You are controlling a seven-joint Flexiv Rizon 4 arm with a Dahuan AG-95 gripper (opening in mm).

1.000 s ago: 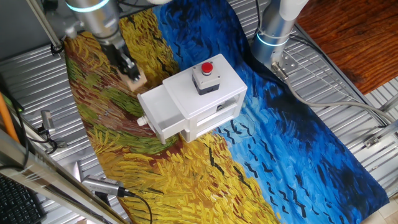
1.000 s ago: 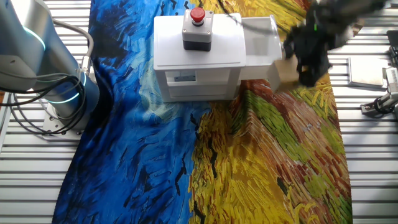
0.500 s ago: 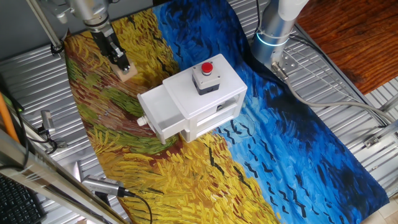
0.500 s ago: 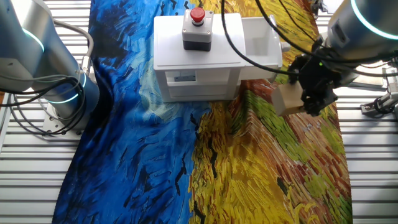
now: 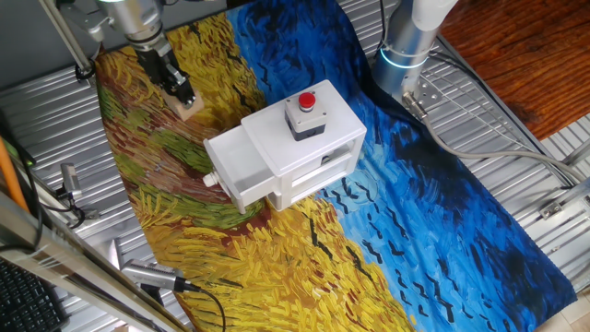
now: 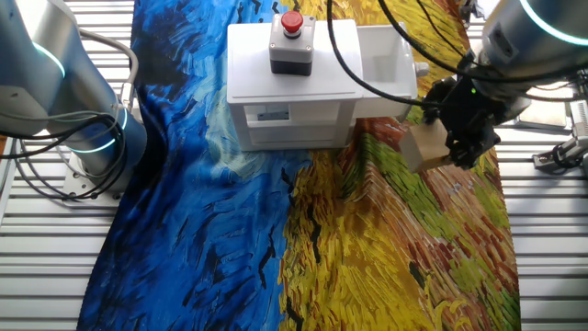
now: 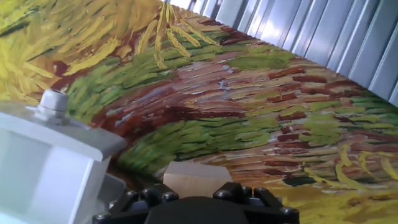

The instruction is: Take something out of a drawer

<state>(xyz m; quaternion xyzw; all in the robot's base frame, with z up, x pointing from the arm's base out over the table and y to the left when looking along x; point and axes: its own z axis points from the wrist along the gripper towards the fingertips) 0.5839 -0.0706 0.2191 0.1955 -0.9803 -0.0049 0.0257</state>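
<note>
A: Item one, the claw point(image 6: 439, 152)?
B: It is clenching the tan block point(image 6: 423, 147) between its black fingers point(image 5: 184, 93), and is hanging over the painted cloth point(image 6: 404, 239) covering the worktop.

A: Item two, the drawer point(image 6: 386, 69)?
B: It is standing pulled out of the white box point(image 6: 294, 87), just beside the claw, knob point(image 7: 53, 102) facing outward. The block is sitting outside it.

A: Item three?
B: A red button point(image 6: 291, 22) is resting on the box top, well apart from the claw.
</note>
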